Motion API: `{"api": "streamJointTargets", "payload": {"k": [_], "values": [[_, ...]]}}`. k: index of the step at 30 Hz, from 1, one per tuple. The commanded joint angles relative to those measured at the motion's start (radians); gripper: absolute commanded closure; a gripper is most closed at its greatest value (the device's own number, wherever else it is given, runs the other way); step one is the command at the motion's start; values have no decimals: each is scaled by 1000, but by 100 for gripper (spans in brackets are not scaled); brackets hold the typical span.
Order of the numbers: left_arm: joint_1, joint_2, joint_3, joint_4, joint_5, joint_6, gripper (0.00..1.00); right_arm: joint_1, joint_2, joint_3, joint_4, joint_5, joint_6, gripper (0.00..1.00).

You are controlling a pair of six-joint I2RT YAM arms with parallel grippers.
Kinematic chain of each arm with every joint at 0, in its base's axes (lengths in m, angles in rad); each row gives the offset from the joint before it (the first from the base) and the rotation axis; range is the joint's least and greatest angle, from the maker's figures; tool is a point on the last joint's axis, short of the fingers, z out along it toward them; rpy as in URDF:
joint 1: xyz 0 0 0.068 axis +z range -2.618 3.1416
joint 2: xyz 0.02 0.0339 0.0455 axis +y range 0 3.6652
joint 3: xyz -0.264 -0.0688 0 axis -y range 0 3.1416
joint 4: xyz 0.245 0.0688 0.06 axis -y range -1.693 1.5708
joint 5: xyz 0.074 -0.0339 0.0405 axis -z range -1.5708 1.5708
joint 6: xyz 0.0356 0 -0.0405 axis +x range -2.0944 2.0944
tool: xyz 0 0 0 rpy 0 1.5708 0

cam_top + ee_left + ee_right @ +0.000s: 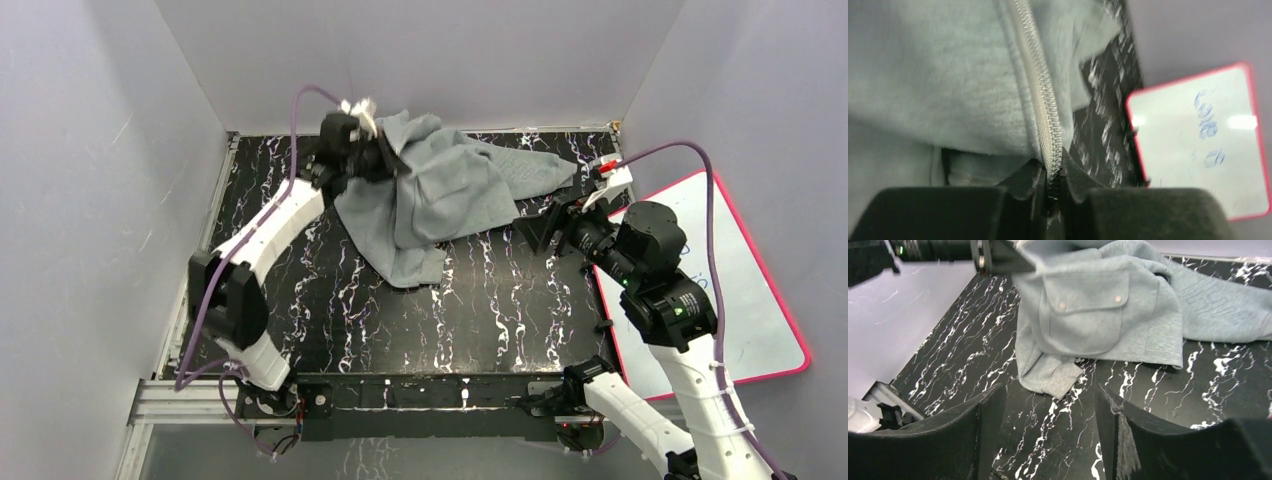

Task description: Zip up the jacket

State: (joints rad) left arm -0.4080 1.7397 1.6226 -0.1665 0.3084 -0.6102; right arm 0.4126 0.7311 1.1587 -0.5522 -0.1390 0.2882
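The light grey fleece jacket (440,190) lies bunched at the back of the table, one part lifted at its far left. My left gripper (368,148) is shut on the jacket's zipper (1040,95), whose teeth run down between its fingers (1023,182). My right gripper (545,228) is open and empty, held above the table to the right of the jacket. In the right wrist view the jacket (1148,305) shows its buttoned chest pocket (1083,310) and faint lettering on a sleeve (1218,300). The zipper slider is hidden.
The table (480,320) is black with white marbling. A whiteboard with a red rim (740,290) lies off its right edge and also shows in the left wrist view (1198,145). Grey walls enclose the back and sides.
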Motion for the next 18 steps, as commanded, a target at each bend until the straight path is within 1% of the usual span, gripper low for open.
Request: {"api": "streamJointTargets", "payload": {"k": [1, 2, 4, 6, 7, 9, 11, 12, 13, 18], "values": [[-15, -336, -334, 75, 55, -26, 70, 1, -11, -25, 38, -53, 46, 25], [-14, -374, -390, 53, 32, -23, 58, 2, -7, -31, 38, -60, 52, 24], [-12, -437, -453, -6, -8, -5, 42, 1, 1, -38, 34, -70, 61, 19], [-9, -484, -464, -96, -47, 18, 21, 1, 9, -43, 24, -73, 63, 16], [-9, -504, -458, -139, -63, 36, 13, 1, 15, -43, 18, -69, 62, 15], [-9, -537, -432, -235, -105, 66, 4, 2, 24, -46, 8, -57, 62, 13], [-9, -568, -409, -327, -145, 90, 2, 1, 33, -55, 3, -43, 60, 9], [-9, -586, -401, -363, -167, 98, 2, 1, 38, -60, 0, -35, 59, 3], [-9, -604, -392, -400, -184, 105, 2, 2, 45, -64, -1, -31, 60, 2], [-10, -721, -370, -532, -288, 128, 2, 1, 91, -90, -26, 26, 59, 1]]}}
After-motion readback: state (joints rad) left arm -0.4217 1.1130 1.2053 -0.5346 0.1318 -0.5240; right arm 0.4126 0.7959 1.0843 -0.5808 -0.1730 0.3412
